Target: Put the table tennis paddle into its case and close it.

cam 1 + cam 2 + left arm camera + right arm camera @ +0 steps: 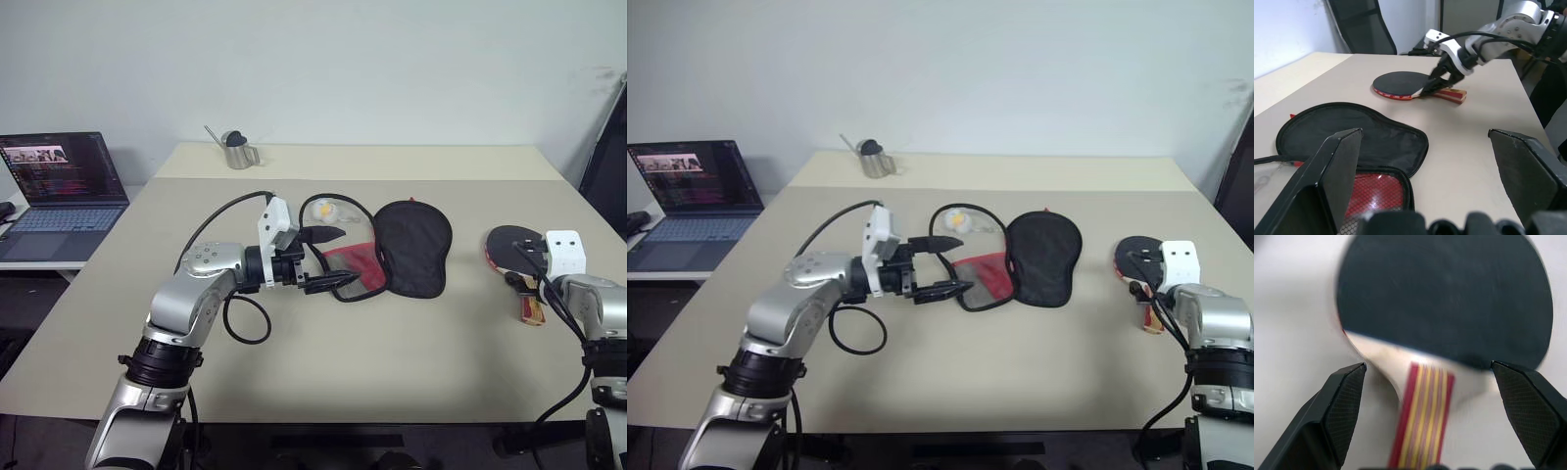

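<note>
Table (392, 372): a broad, matte beige top, smooth and rectangular, lying under every item below.

Case (411, 247): a paddle-shaped fabric pouch lying flat at the table's centre. Its round part is showing soft black cloth with black edging; its lower part is showing red under black mesh. A thin black loop is edging its open left half, with a small white-and-yellow ball (326, 211) lying inside it. Whether anything else is lying inside the pouch cannot be told.

Table tennis paddle (511, 247): lying flat on the table's right side, well apart from the case. The round blade is showing dark, matte rubber with a red rim; the pale wooden handle (1422, 413) is carrying red and yellow stripes.

Right gripper (1436, 84): two black textured fingers (1344, 399) standing wide apart, gripping nothing. It is hanging just over the paddle, where the blade is meeting the handle, with the handle passing between the fingertips.

Left gripper (331, 259): black fingers spread wide, empty, pointing sideways at the case's red lower end and sitting just beside it.

Metal cup (237, 151): small, shiny and cylindrical, with a dark lid and a thin rod sticking out, standing at the far edge.

Laptop (61, 191): open, screen lit, resting on a separate surface to the left.
</note>
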Controlling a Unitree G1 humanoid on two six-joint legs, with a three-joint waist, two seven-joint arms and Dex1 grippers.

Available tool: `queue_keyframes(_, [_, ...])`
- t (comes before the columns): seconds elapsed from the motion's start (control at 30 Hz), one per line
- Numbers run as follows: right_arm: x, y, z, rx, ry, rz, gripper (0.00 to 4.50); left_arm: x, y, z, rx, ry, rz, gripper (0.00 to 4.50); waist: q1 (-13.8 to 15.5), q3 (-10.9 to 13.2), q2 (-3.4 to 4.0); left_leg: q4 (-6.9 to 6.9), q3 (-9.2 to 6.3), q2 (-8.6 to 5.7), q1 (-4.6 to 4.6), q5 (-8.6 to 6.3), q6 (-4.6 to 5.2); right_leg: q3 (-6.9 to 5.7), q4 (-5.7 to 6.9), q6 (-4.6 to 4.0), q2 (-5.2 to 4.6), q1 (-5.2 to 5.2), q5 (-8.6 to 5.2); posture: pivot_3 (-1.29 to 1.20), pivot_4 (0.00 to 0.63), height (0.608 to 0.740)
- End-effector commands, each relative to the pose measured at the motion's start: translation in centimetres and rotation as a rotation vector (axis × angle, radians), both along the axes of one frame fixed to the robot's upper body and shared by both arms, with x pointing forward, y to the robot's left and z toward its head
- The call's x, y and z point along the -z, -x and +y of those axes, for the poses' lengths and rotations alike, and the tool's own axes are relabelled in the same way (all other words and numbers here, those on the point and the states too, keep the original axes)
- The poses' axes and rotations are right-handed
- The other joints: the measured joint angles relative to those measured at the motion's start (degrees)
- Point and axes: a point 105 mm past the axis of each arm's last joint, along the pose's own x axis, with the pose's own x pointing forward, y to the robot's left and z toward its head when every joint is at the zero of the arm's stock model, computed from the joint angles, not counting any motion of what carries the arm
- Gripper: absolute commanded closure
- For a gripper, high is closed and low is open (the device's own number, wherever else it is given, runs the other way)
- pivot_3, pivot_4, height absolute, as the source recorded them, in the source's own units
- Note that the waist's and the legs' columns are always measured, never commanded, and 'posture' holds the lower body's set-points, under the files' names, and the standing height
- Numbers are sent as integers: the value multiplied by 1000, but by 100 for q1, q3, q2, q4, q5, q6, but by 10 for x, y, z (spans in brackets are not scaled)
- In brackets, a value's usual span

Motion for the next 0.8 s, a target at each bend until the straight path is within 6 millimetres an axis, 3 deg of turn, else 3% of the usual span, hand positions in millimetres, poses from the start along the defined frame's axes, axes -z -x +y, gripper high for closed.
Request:
queue_keyframes(0.03, [-12, 5, -8, 64, 8, -50, 28, -14, 3, -5, 29, 4, -67, 0, 2, 0, 0, 0, 0, 0, 0, 0, 0, 0, 0, 0, 0, 0, 0, 0, 150, 740])
queue_keyframes(0.33, [7, 14, 1, 111, -96, -6, 28, -13, 2, -5, 29, -5, -75, 0, 8, 0, 0, 0, -2, 0, 2, 0, 0, -2, 1, 0, 0, 3, 0, 0, 150, 740])
queue_keyframes(0.57, [15, 8, 5, 96, -118, 13, 28, -12, 0, -6, 25, -1, -78, 0, -4, 0, 0, 0, -1, -1, 17, 0, 0, -1, -2, 0, 3, 18, 0, 0, 150, 740])
queue_keyframes(0.67, [19, 4, 5, 80, -116, 25, 599, -12, 0, -6, 24, 0, -80, 0, -38, -1, -2, 2, 1, -1, 24, 0, 0, 1, -1, 0, 7, 23, 0, 0, 150, 740])
queue_keyframes(0.8, [22, -1, 6, 66, -122, 35, 1943, -12, -1, -6, 24, 0, -80, 0, -65, -7, -10, 10, 1, -1, 30, 0, 0, 3, -1, 1, 16, 31, 1, 0, 150, 740])
